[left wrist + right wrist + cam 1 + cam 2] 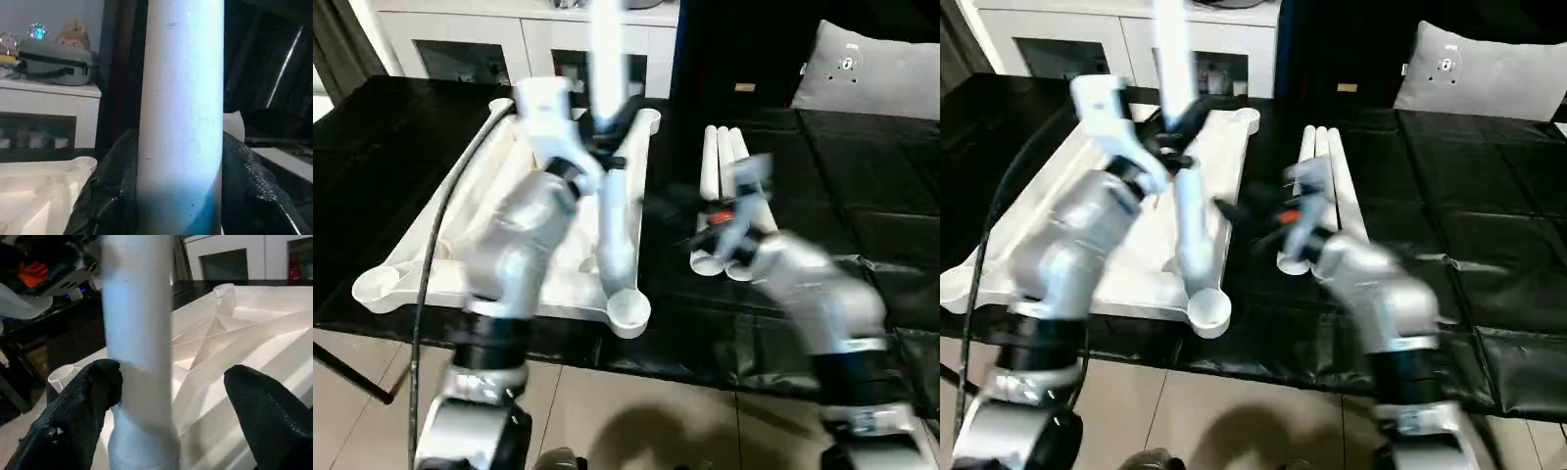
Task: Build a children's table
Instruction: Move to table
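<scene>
White leg [181, 117] clamped in left gripper [597, 147], cabinet [44, 115] behind

- We see the children's table top [431, 235] lying upside down on the black-covered table [862, 186], towards the left.
- One leg [607, 59] stands upright over the top's right edge, with the left gripper [597, 147] closed round it.
- No leg stands in the near right corner socket [628, 308].
- The right gripper [171, 396] sits at the lower part of the upright leg, one finger [83, 401] touching it, the other clear of it.
- Three more legs [722, 166] lie side by side on the cover to the right of the top.
- A cabinet [480, 44] stands behind the table at the left; a cushion [871, 73] lies behind at the right.
</scene>
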Robot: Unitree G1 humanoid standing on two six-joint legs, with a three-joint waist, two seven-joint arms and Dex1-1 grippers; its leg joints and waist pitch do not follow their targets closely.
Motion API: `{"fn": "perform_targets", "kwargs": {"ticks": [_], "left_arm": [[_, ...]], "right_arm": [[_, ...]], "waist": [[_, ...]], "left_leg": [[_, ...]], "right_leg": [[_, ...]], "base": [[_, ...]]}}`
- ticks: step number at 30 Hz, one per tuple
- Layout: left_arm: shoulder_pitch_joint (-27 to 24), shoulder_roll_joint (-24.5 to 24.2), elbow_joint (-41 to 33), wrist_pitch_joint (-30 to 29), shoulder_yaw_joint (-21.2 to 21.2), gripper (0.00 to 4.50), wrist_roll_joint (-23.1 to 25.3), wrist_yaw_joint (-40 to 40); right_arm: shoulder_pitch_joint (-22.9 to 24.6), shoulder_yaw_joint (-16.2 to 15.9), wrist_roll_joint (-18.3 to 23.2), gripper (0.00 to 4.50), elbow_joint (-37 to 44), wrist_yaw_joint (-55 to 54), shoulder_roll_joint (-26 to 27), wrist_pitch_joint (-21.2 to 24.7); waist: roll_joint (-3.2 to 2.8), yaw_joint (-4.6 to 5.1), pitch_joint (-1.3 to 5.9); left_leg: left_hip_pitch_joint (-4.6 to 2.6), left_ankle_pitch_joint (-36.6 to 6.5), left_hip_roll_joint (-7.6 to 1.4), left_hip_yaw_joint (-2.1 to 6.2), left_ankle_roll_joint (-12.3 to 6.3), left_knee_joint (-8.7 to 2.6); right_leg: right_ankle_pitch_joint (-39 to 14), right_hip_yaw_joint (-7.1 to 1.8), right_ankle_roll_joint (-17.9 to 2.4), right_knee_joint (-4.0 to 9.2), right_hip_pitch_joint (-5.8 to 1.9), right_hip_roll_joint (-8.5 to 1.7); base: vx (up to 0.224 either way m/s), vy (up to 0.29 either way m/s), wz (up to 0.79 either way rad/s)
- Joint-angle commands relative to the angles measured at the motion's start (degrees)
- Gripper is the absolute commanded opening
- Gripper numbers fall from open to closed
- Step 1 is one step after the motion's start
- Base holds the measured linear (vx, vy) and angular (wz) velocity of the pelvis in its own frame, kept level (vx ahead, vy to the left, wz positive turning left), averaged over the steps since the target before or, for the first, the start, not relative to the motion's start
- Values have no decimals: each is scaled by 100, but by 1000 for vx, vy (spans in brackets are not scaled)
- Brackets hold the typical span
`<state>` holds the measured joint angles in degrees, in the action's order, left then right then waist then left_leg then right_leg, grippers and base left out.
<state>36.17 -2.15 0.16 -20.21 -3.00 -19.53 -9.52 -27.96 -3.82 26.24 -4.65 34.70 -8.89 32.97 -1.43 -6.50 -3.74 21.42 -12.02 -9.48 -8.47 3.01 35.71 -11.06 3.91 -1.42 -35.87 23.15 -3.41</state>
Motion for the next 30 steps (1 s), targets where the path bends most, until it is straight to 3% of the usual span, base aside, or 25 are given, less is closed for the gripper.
{"fn": "perform_targets", "kwargs": {"ticks": [1, 13, 22, 30], "left_arm": [[-5, 18, -169, 169, -108, 179, 140, -38], [-62, 54, -149, 442, -301, 179, 422, -188], [-74, 112, -173, 463, -373, 179, 478, -275], [-101, 136, -198, 465, -416, 179, 495, -329]], "right_arm": [[-131, -57, -111, 394, -25, -53, 24, -100], [-214, -305, -350, 394, -352, -71, 340, -345], [-325, -311, -486, 394, -694, -174, 456, -482], [-316, -278, -521, 320, -783, -180, 512, -559]], "waist": [[76, -10, 437], [74, -3, 441], [73, 1, 441], [63, 2, 444]], "left_leg": [[2, -299, -313, 68, -89, -422], [4, -259, -313, 67, -82, -422], [5, -242, -318, 68, -79, -422], [-1, -239, -322, 67, -98, -420]], "right_leg": [[-830, -318, -919, 418, -365, -508], [-697, -322, -990, 392, -359, -514], [-589, -326, -1024, 377, -361, -521], [-517, -325, -1047, 371, -360, -517]], "base": [[0, 0, 0], [0, 0, 0], [0, 0, 0], [0, 0, 0]]}}
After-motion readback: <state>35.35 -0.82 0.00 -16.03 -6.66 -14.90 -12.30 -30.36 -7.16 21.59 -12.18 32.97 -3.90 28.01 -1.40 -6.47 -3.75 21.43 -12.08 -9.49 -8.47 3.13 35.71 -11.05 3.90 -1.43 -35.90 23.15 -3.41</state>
